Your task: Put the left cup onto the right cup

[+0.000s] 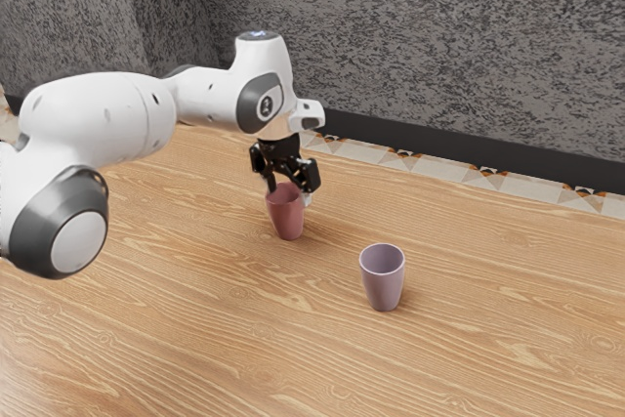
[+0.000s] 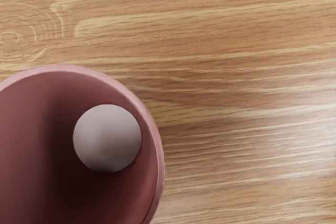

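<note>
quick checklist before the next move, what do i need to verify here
1. Black two-finger hand at the rim of the dusty-red plastic cup: ok.
2. Firm grip on that cup: cannot tell.
3. Dusty-red plastic cup upright on the wooden table: ok.
4. Lilac plastic cup upright, mouth facing up, standing apart toward the exterior view's right: ok.
5. Red cup holds nothing: cannot tell. The wrist view shows a pale round patch at its bottom, which may be just the base.
</note>
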Action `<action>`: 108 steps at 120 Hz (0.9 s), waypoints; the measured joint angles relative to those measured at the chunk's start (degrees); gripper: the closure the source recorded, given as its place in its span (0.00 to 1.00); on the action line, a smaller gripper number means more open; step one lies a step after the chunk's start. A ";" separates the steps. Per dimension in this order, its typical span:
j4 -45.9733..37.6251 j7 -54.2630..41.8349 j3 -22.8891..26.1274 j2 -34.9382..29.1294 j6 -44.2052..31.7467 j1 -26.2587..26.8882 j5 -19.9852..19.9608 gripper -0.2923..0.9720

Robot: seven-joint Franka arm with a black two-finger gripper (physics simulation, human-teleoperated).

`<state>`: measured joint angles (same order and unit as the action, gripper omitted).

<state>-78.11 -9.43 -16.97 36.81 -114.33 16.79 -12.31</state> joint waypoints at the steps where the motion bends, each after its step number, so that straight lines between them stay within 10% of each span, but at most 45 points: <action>1: 0.06 0.02 0.01 0.04 0.00 0.00 0.00 0.26; 108: 2.28 0.79 0.26 4.83 -2.91 -0.35 0.01 0.28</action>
<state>-75.83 -8.64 -16.71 41.65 -117.24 16.44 -12.30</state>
